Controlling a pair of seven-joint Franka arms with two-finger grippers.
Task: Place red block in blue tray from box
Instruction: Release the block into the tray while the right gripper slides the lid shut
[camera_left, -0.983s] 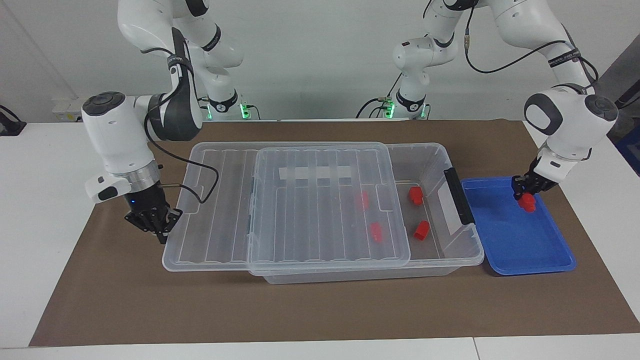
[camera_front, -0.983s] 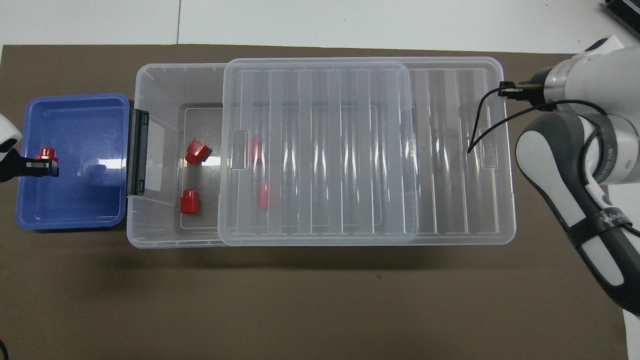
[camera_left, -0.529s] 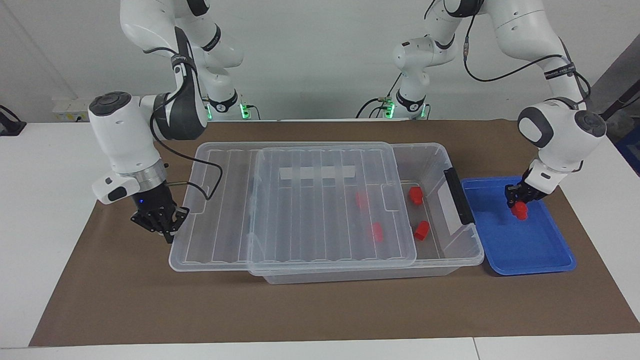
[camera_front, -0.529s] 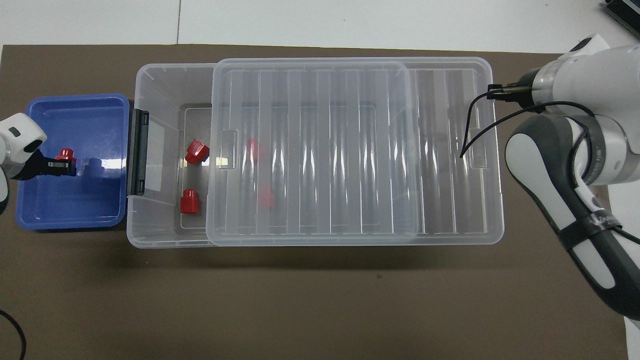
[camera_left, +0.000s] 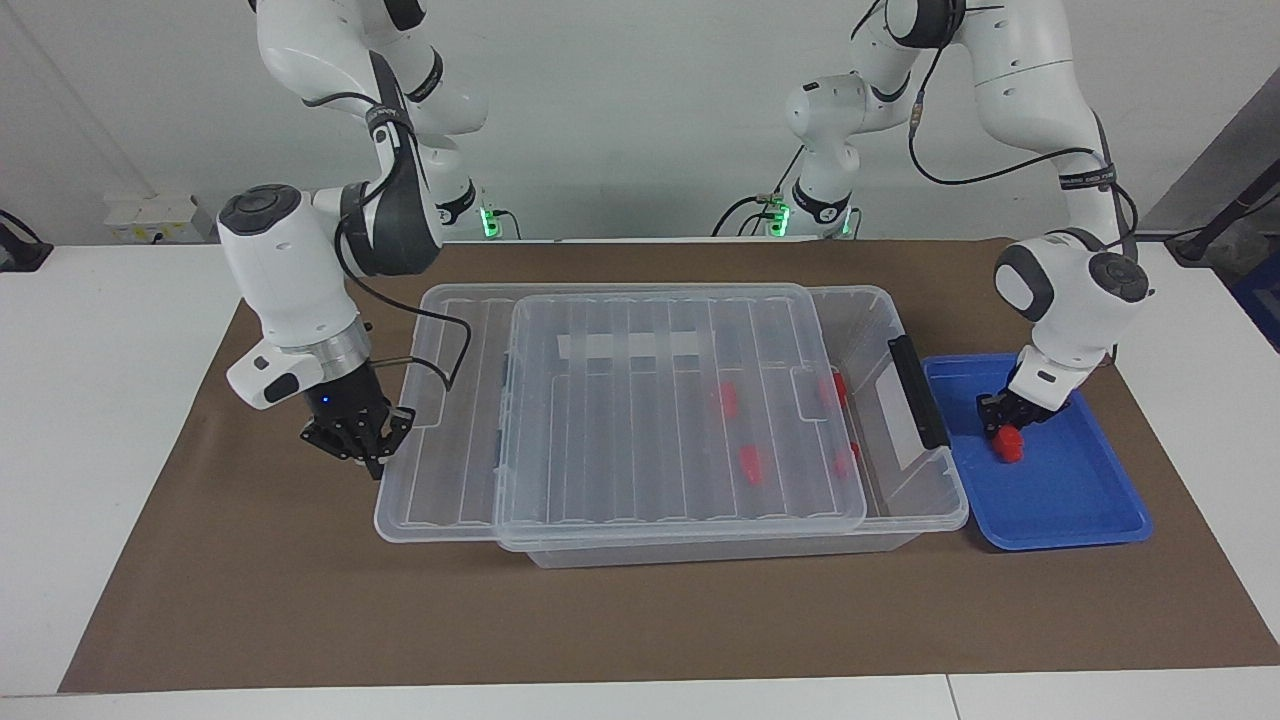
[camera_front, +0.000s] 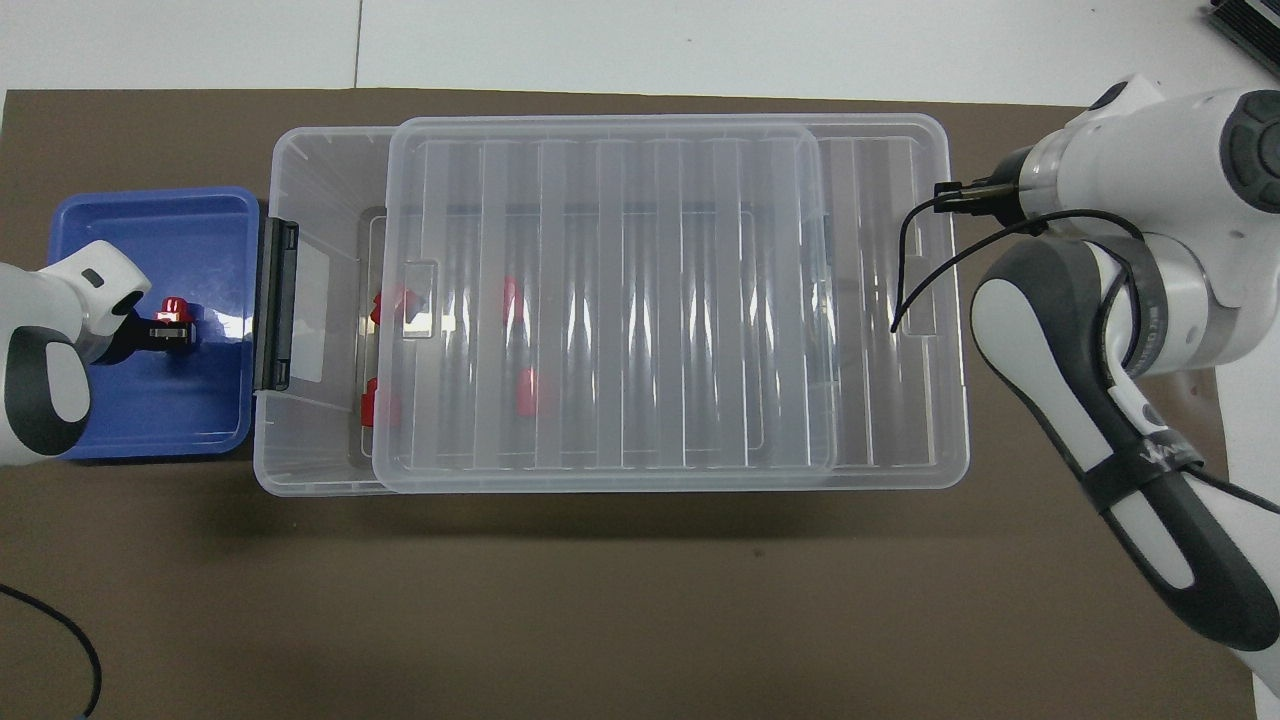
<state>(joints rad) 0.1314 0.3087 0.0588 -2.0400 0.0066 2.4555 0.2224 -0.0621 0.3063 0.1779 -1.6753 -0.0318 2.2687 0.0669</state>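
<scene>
The clear box (camera_left: 900, 520) lies across the middle of the mat, also in the overhead view (camera_front: 300, 460). Its ribbed lid (camera_left: 650, 420) lies flat on top, shifted toward the right arm's end. My right gripper (camera_left: 362, 447) is shut on that end of the lid. Several red blocks show through the lid, one of them (camera_left: 750, 463) mid-box and another (camera_front: 385, 305) near the latch end. The blue tray (camera_left: 1080, 510) sits beside the box's latch end. My left gripper (camera_left: 1004, 428) is shut on a red block (camera_left: 1008, 445) low inside the tray, also in the overhead view (camera_front: 174, 306).
A black latch (camera_left: 918, 392) closes the box end beside the tray. A white tape strip (camera_left: 628, 345) shows at the lid. A brown mat (camera_left: 640, 620) covers the table, with white table around it. The right arm's cable (camera_left: 440, 350) hangs over the lid's end.
My right gripper has slid the lid toward the tray end, so it now covers all the blocks in the box at least partly. My left gripper has carried its block across the tray toward the box.
</scene>
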